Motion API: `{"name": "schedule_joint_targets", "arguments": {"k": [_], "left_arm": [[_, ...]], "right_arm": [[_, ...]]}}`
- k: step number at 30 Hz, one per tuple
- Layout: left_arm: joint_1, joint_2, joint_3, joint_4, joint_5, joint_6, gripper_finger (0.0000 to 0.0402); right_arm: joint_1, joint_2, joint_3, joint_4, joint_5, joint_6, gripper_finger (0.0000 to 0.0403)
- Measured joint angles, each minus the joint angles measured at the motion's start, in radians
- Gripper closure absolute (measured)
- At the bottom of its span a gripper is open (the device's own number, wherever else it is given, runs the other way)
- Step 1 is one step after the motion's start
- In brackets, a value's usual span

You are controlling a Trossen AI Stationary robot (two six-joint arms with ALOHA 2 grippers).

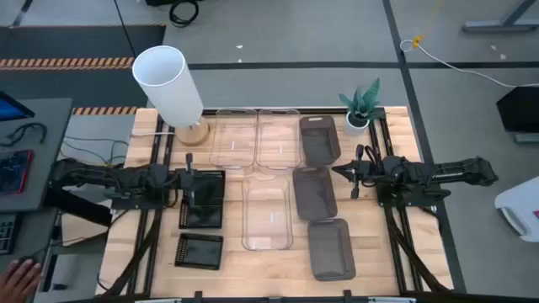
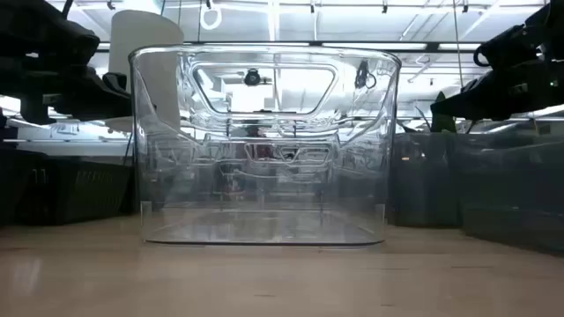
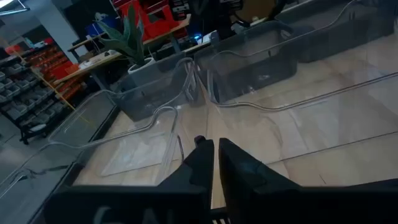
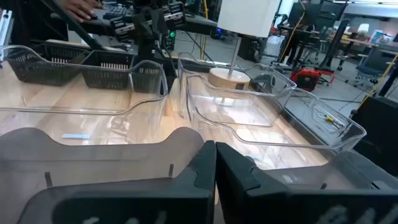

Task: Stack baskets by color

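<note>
Three clear baskets stand on the wooden table: two side by side at the far middle and one nearer, which fills the low view. Three dark grey baskets run in a row to their right. Three black grid baskets sit on the left. My left gripper hovers shut over the farthest black basket, pointing right. My right gripper is shut and points left, above the gap between the two farther grey baskets.
A white cylindrical lamp on a wooden base stands at the far left corner, and a small potted plant at the far right. A person's hand shows beyond the table's near left corner. Bare wood lies along the near edge.
</note>
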Motion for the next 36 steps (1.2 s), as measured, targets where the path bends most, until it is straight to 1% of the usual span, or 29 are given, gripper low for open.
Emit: {"name": "schedule_joint_targets", "arguments": {"k": [4,13,22,29,36], "left_arm": [[0.0,0.0,0.0,0.0,0.0,0.0,0.0376],[0.0,0.0,0.0,0.0,0.0,0.0,0.0366],[0.0,0.0,0.0,0.0,0.0,0.0,0.0373],[0.0,0.0,0.0,0.0,0.0,0.0,0.0366],[0.0,0.0,0.0,0.0,0.0,0.0,0.0374]], "right_arm": [[0.0,0.0,0.0,0.0,0.0,0.0,0.0389],[0.0,0.0,0.0,0.0,0.0,0.0,0.0389],[0.0,0.0,0.0,0.0,0.0,0.0,0.0389],[0.0,0.0,0.0,0.0,0.0,0.0,0.0389],[0.0,0.0,0.0,0.0,0.0,0.0,0.0389]]}}
